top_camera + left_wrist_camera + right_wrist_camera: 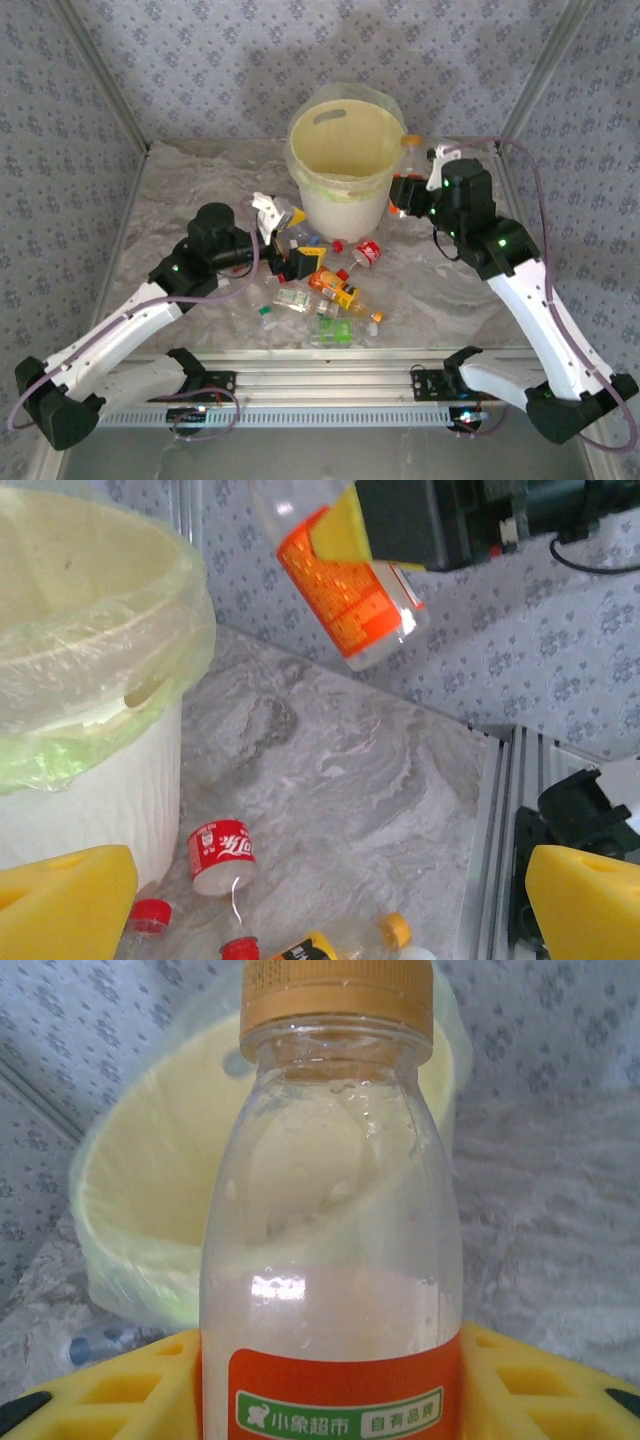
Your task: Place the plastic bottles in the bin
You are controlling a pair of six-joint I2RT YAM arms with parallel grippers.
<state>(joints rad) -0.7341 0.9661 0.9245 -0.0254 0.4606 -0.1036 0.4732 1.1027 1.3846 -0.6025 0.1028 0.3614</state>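
The orange-labelled bottle (330,1260) is lifted clear of the surface (450,290) and is clamped at its label between the yellow fingers (120,1395) of the right gripper (330,1410). Its orange cap (338,990) is pointed away from the wrist, and the open mouth of the bin (150,1210) is seen behind it. From above, the bottle is held just beside the bin's right rim, with the cap close to the edge of the pale yellow-green bag (300,170). Whether cap and bag are touching cannot be told.

The left gripper (320,910) is spread wide, with nothing between its yellow pads (60,900). It is held high over the marbled surface in front of the bin, and the cream-white wall is seen close on its left.

The remaining plastic bottles (325,285) are scattered in a loose cluster on the surface between the two arms, in front of the bin. A red-labelled bottle (222,855) is laid on its side near the bin's base, and a red-capped one (150,915) is seen just beside it. A yellow-capped bottle (395,930) is found at the lower edge of the left wrist view. The inside of the bin is seen from above as plain bag lining.
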